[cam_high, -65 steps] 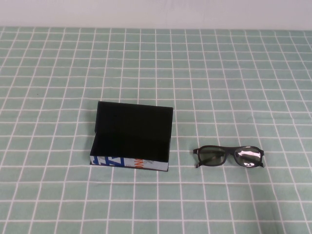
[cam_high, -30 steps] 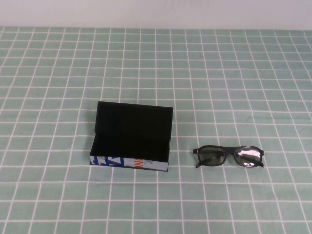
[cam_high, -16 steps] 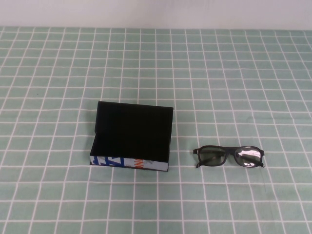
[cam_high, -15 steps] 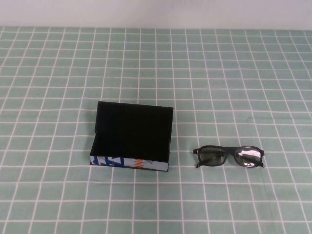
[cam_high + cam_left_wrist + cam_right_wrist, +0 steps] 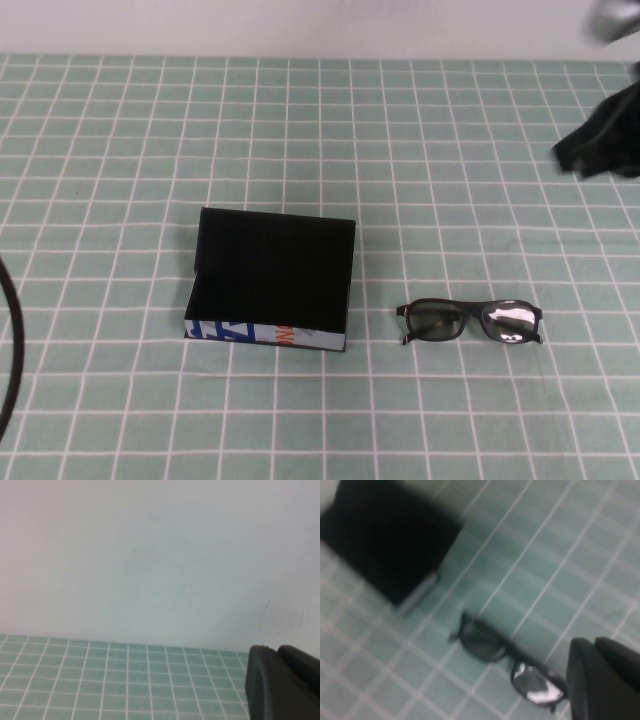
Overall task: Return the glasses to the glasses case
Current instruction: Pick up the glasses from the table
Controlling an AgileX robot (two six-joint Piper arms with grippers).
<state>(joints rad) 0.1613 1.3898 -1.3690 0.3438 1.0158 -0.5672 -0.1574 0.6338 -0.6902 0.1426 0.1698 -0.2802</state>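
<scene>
The black glasses (image 5: 470, 322) lie flat on the green checked cloth, right of the glasses case. The glasses case (image 5: 270, 290) stands open, its flap lid up at the back and its white printed front side (image 5: 262, 336) facing me. My right gripper (image 5: 600, 135) hangs as a dark blurred shape at the far right, well behind and above the glasses. The right wrist view shows the glasses (image 5: 510, 655), the case (image 5: 390, 540) and part of the right gripper (image 5: 602, 680). My left gripper (image 5: 280, 680) shows only in its wrist view, facing the wall, away from both objects.
The green checked cloth (image 5: 420, 180) covers the whole table. A pale wall (image 5: 300, 25) runs along the far edge. A black cable (image 5: 12, 350) curves in at the left edge of the high view.
My right arm has come into the high view at the upper right. A black cable has appeared at the left edge. The glasses and the case have not moved.
</scene>
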